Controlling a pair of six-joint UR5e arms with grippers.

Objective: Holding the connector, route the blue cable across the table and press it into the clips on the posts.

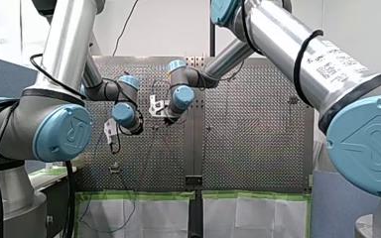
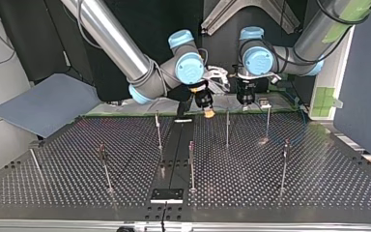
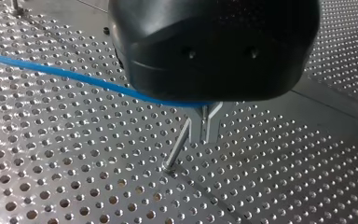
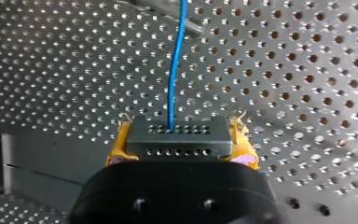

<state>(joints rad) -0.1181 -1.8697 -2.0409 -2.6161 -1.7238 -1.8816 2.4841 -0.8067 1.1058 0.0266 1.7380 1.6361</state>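
Observation:
A black connector (image 4: pixel 177 140) is clamped between the yellow pads (image 4: pixel 117 145) of my right gripper (image 4: pixel 179 144), which is shut on it. The blue cable (image 4: pixel 173 70) leaves the connector's face and runs straight ahead over the perforated table. In the left wrist view the blue cable (image 3: pixel 51 71) crosses the table and ends at the metal fingers of my left gripper (image 3: pixel 206 125), shut on it, beside a thin post (image 3: pixel 176 151). At the far edge of the top view my right gripper (image 2: pixel 207 111) and my left gripper (image 2: pixel 245 100) hang close together.
Several thin clip posts stand on the table, among them one (image 2: pixel 158 130) below my right gripper, one (image 2: pixel 227 128) and one (image 2: pixel 267 121) near my left. A black strip (image 2: pixel 166 195) runs down the middle. A grey-blue panel (image 2: pixel 48 104) lies at the top view's left.

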